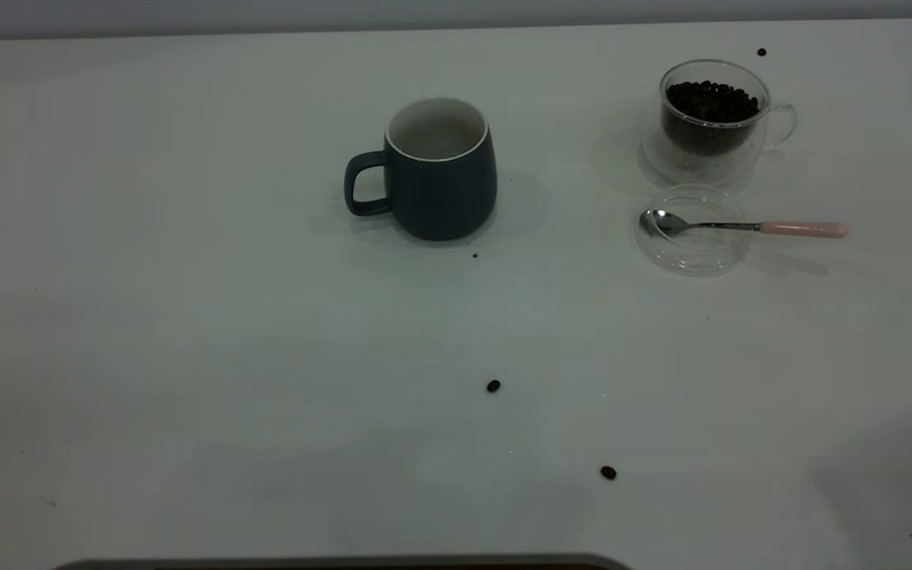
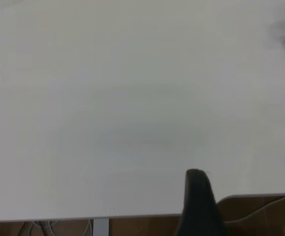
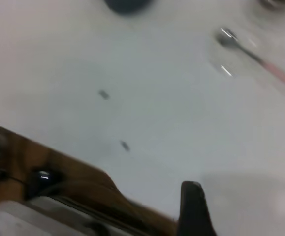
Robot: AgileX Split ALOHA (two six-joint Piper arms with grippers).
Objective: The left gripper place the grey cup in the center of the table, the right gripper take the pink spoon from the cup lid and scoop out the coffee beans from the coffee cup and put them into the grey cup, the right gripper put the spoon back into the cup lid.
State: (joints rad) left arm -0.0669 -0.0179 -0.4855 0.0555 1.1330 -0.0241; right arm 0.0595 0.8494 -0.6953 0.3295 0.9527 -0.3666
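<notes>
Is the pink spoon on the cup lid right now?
Yes. The pink spoon lies across the cup lid, bowl over the lid, pink handle overhanging onto the table.

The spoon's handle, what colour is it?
Pale pink on the pink spoon, clearest in the exterior view.

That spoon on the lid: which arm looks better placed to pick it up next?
The right. The spoon lies on the lid at the table's right side, and the right wrist view shows it; the left wrist view does not.
</notes>
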